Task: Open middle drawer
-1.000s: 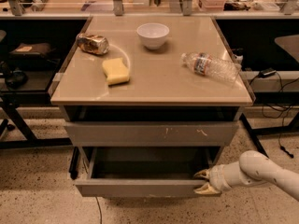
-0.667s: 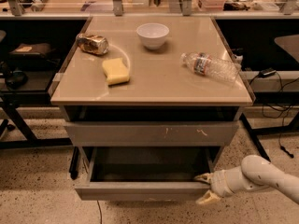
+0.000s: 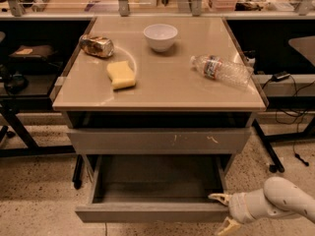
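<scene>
Drawers sat stacked under a glossy beige tabletop (image 3: pixel 162 90). The middle drawer (image 3: pixel 147 213), a plain grey handleless box with a flat unmarked front, stood pulled well out at the bottom of the stack, its grey inside open to view. Above it, a longer grey drawer front (image 3: pixel 123 140) with pale scratch marks toward its right end sat much farther back, with a dark gap between it and the tabletop.

The white two-finger gripper (image 3: pixel 224 212) was low on the right, at the right end of the middle drawer's front, carried on a pale rounded arm (image 3: pixel 283 200) that came in from the right edge. Its fingers were spread wide. The upper fingertip (image 3: pixel 219 197) lay over the top edge of the front's right corner, and the lower one sat by the bottom edge. Whether they pressed on the front could not be told.

On the tabletop, a white round bowl (image 3: pixel 160 36) stood near the back centre. A crushed metal can (image 3: pixel 97 46) lay at the back left, with a yellow sponge block (image 3: pixel 121 74) near it toward the front edge. A clear plastic bottle (image 3: pixel 221 69) with a label lay on its side at the right, well apart from the rest. Speckled floor (image 3: pixel 39 200) surrounded the cabinet.
</scene>
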